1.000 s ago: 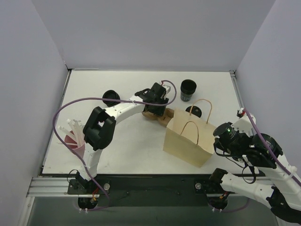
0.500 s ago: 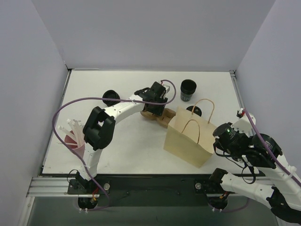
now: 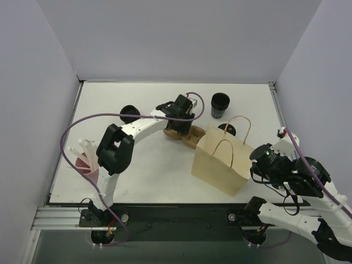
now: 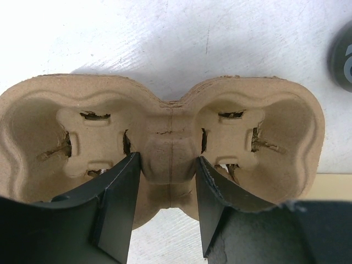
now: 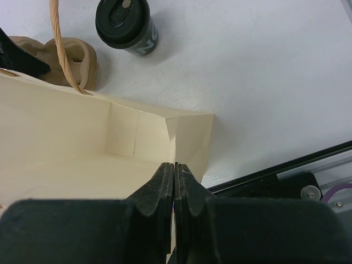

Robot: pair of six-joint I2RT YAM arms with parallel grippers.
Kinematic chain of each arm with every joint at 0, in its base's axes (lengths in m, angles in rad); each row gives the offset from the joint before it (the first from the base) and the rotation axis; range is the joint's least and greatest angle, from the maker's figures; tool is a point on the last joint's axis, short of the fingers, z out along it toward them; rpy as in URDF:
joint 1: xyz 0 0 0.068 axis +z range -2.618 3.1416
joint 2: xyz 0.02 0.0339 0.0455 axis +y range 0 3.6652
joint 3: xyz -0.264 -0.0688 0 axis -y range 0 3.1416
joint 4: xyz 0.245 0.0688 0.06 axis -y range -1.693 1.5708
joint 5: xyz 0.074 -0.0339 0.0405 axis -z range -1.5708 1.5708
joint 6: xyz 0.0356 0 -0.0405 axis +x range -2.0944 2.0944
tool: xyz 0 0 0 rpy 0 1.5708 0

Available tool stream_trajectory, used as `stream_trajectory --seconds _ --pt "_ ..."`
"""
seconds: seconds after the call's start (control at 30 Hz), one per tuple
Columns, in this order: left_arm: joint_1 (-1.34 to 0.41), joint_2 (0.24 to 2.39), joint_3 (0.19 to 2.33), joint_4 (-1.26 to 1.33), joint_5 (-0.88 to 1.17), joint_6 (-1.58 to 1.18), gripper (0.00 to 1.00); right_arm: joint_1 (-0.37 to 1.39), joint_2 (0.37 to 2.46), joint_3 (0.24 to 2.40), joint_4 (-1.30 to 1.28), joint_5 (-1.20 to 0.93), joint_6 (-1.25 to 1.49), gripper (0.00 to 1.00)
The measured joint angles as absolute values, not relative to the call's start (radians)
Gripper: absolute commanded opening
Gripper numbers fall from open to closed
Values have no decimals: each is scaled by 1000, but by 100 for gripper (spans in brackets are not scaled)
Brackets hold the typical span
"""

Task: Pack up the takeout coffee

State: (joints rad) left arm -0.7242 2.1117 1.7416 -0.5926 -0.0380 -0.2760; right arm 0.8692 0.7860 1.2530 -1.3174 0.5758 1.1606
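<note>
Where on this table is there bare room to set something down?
Bare: the wide near patch between the left arm and the paper bag; also the far-left corner beyond the loose lids. Crowded: around the pulp carrier, cup stack and bag.

black cup (image 5: 125, 25), brown carrier (image 4: 165, 115), tan bag (image 3: 220, 165)

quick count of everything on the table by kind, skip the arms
paper bag: 1
cup carrier: 1
lidded coffee cup: 1
open black cup, maybe a stack: 1
black lid, maybe a stack: 1
pink holder with white sticks: 1
total: 6
</note>
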Motion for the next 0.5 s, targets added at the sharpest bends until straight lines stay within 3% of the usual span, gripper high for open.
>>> stream_trajectory --seconds 0.1,0.2,0.37,0.5 --pt "-723 2112 1742 -593 -36 -276 53 869 784 1253 -1317 575 1160 2" --pt "-723 2112 1742 -593 -35 -276 47 869 784 1253 -1317 575 1159 1" --pt "-723 2112 1742 -593 -29 -275 53 869 784 1253 -1317 574 1159 1" --pt "-723 2112 1742 -593 -28 -273 44 869 784 1253 -1317 571 1159 1"
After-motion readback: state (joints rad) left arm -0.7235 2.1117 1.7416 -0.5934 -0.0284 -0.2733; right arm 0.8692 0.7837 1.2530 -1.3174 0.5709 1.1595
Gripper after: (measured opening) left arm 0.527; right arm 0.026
